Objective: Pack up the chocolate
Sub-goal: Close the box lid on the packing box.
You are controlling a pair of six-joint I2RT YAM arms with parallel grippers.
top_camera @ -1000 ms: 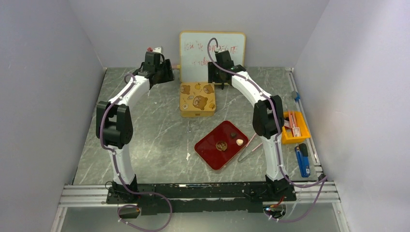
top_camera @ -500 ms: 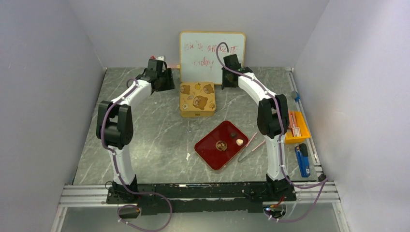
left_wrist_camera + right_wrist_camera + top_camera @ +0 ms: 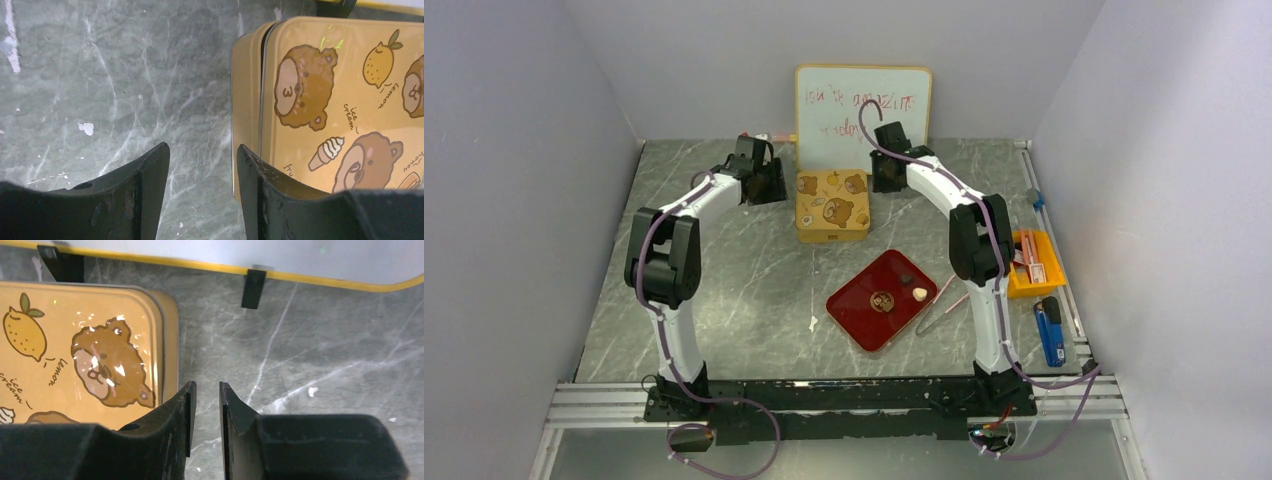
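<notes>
Since the chocolate (image 3: 919, 294) is sat on the red tray (image 3: 852, 318) close to the bases, right of centre, it's found well back from both tools, and the right arm is judged nearer. Further out, the lidded tin (image 3: 832, 208) is flanked: the left gripper (image 3: 202, 155) is held fairly wide and empty at its left wall, the right gripper (image 3: 206, 390) pinched to an empty slit off its right wall. "lemon" and "ice cream" can be read on the lid; "amazing" is roughly made out on the whiteboard (image 3: 864, 100) beyond.
</notes>
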